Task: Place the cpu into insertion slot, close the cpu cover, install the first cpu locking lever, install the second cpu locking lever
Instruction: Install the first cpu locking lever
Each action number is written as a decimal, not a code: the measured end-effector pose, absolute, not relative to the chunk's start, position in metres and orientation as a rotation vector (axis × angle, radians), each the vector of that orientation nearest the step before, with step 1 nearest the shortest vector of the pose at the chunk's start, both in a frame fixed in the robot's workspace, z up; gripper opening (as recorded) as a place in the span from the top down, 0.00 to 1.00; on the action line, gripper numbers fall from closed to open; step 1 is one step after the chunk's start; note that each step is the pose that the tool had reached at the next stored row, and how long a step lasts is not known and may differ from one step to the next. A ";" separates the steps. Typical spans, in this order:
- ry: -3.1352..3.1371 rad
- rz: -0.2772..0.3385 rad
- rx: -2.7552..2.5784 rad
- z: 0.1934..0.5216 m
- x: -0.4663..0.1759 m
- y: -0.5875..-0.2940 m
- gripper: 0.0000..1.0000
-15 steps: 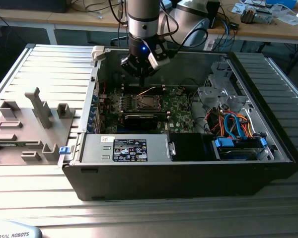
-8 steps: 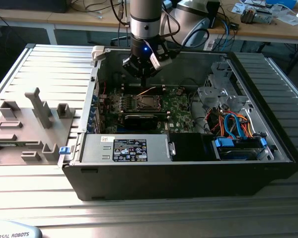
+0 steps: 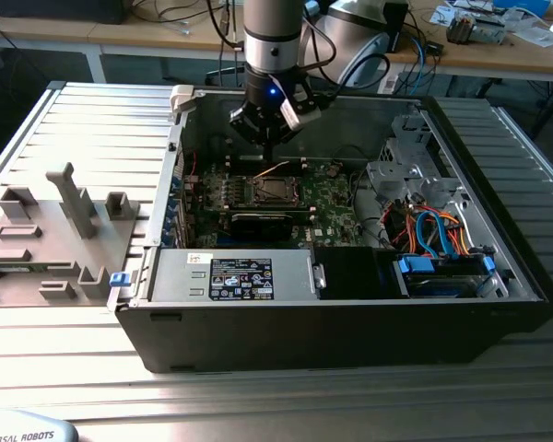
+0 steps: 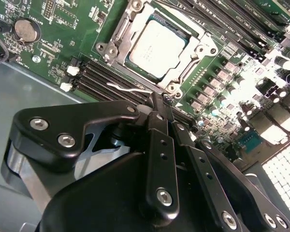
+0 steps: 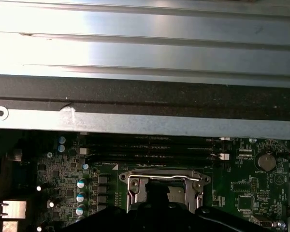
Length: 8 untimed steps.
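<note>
Two of the four steps look done, judging by the second wrist view: the cpu (image 4: 156, 44) lies flat in the insertion slot (image 4: 135, 60) on the green motherboard (image 4: 63, 29), and the cpu cover (image 4: 121, 29) appears folded down around it, its silver frame bordering the chip on all sides with the metal top showing through the window. The levers are less clear. A thin bright wire (image 4: 130, 88), probably one locking lever, runs along the slot's near edge just beside the gripper (image 4: 157, 99), whose black fingers (image 4: 160, 145) come together to a narrow tip right at that edge; they look closed or nearly so, and I cannot tell whether they pinch the wire or only press against it. So the work seems to stand at a lever step, with at least one lever not yet latched, though which one is a guess. In the exterior view the gripper (image 3: 269, 147) hangs inside the open computer case (image 3: 350, 313), just above the slot (image 3: 272, 191), on the ribbed metal surface (image 3: 92, 120). In the first wrist view the cover (image 5: 162, 176) shows past the memory slots (image 5: 150, 147), but the gripper's black body hides its lower half and any lever hooks. The far lever and its catch cannot be made out anywhere.
</note>
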<state>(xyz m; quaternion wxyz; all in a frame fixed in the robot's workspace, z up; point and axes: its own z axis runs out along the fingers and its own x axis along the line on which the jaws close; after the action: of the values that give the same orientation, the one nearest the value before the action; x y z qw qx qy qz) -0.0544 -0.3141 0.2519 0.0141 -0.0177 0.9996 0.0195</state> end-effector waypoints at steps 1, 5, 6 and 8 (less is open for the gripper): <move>3.112 0.061 -0.055 0.251 -0.054 -0.314 0.89; 3.112 0.060 -0.055 0.251 -0.052 -0.314 0.89; 3.112 0.060 -0.055 0.250 -0.052 -0.314 0.89; 3.112 0.060 -0.055 0.250 -0.051 -0.314 0.89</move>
<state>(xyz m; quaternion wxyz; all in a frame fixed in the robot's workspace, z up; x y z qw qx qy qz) -0.0510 -0.3141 0.2500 0.0142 -0.0177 0.9996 0.0193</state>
